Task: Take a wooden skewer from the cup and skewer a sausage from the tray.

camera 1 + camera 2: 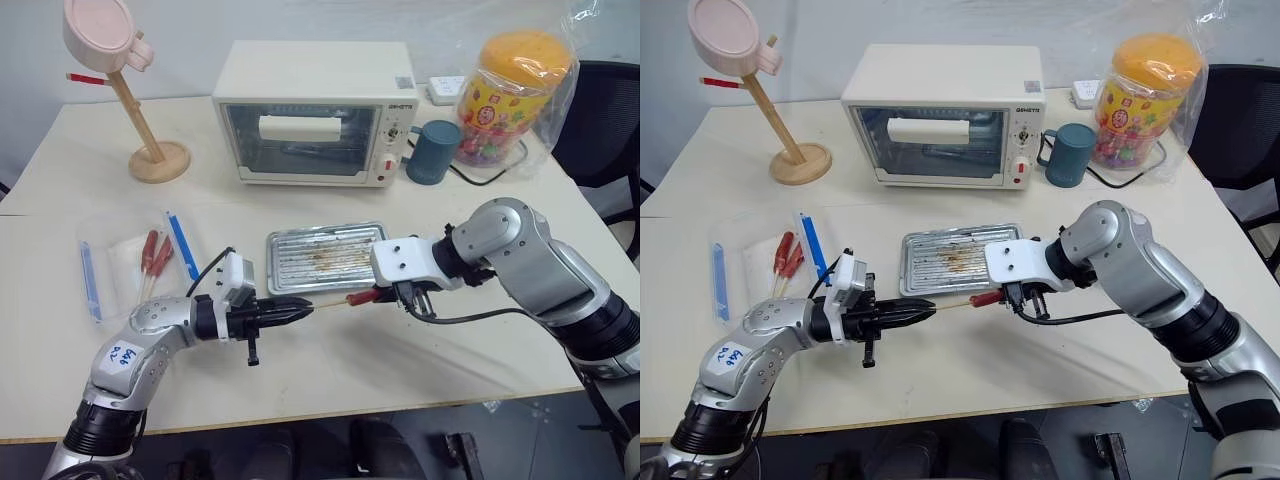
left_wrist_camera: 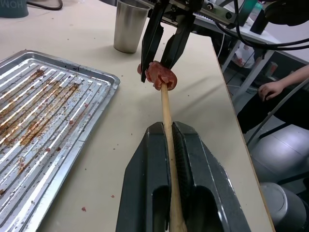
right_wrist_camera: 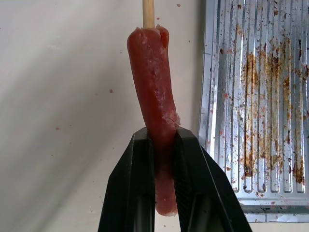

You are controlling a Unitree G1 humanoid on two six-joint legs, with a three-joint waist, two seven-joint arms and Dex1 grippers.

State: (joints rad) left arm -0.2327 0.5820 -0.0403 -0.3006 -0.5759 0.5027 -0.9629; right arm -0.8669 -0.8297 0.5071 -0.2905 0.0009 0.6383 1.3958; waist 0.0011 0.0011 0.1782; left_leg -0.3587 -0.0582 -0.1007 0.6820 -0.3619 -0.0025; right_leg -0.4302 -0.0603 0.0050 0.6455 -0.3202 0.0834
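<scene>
Two claws | left claw (image 2: 169, 159) clamps wooden skewer (image 2: 166, 108) | right claw (image 3: 161, 145) pinches sausage (image 3: 152, 82)

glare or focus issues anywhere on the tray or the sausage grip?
Left wrist view: tray ridges throw bright glare at the near end; left gripper and wooden skewer look soft close to the lens. Right wrist view: sausage sharp in the right gripper. Left eye view: even light, soft shadows.

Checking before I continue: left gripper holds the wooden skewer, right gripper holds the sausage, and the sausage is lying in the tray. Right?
Not quite. The left gripper holds the wooden skewer and the right gripper holds the sausage, but the right wrist view shows the sausage beside the tray, not in it.
</scene>
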